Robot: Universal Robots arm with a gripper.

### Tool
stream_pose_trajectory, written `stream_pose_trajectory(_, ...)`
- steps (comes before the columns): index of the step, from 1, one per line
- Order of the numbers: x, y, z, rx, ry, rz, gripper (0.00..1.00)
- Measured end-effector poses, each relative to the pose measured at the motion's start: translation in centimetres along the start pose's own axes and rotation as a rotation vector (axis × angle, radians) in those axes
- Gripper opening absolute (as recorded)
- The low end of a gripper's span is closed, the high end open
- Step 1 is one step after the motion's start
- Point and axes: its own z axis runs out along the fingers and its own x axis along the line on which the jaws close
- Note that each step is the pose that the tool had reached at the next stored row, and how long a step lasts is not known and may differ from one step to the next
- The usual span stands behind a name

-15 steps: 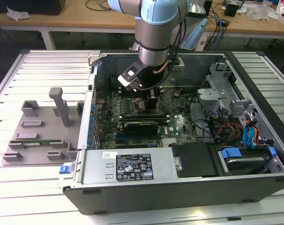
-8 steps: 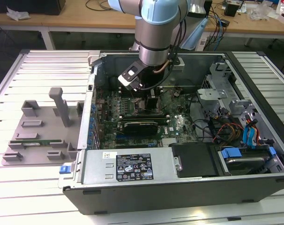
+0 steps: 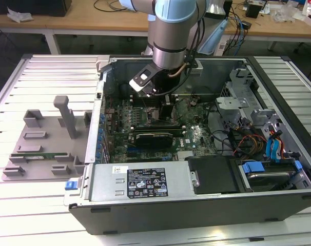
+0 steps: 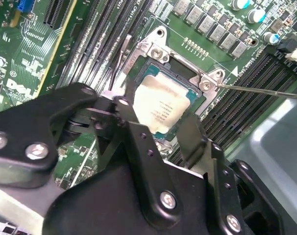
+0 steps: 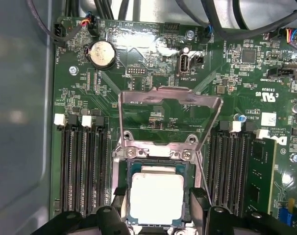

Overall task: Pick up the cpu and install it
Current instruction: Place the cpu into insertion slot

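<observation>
- The gripper (image 5: 158, 208) reaches down into an open computer case (image 3: 101, 187). In both wrist views its two black fingers (image 5: 120, 205) stand apart, one at each of two opposite edges of the cpu (image 5: 157, 193).
- The cpu is a square chip with a pale silver top and a thin green rim. It lies flat between the fingers, inside the socket frame (image 5: 158, 152) on the green motherboard (image 5: 148, 49).
- Each fingertip sits so close to the chip's edge that I cannot tell whether they pinch it or stand just clear of it.
- The second wrist view looks past the finger linkage, and one finger covers a corner of the chip there. In the first wrist view the gripper's own body covers the chip's nearest edge.
- Just beyond the fingertips, the first wrist view shows the hinged metal load plate (image 5: 170, 96) standing raised and open.
- The second wrist view shows a thin metal lever (image 4: 266, 91) running out from the socket to one side of the fingers.
- Outside each finger, black memory slots (image 5: 82, 171) run in rows alongside the socket.
- Farther past the load plate sits a round coin battery (image 5: 102, 53).
- In the exterior view the arm (image 3: 173, 31) comes down into the case, and a finger partly hides the socket.
- A long black graphics card (image 3: 153, 138) lies across the board.
- A grey plastic tray (image 3: 42, 154) rests on the slatted table (image 3: 47, 72) outside the case, at the exterior view's left and well apart from the fingers.
</observation>
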Motion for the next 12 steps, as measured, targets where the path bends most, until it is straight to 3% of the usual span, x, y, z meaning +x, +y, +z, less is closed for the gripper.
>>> stream_pose_trajectory(2, 0.02, -0.01, -0.02, 0.0, 0.0, 0.0, 0.42)
stream_pose_trajectory(3, 0.02, -0.01, -0.03, 0.0001, -0.0001, 0.0, 0.42)
stream_pose_trajectory(6, 0.0, -0.07, -0.03, 0.0001, -0.0006, 0.0, 0.11)
stream_pose_trajectory(10, -0.05, -0.35, 0.07, -0.0003, 0.0025, 0.0, 0.11)
stream_pose_trajectory(12, -0.05, -0.35, 0.2, -0.0005, 0.0077, 0.0, 0.11)
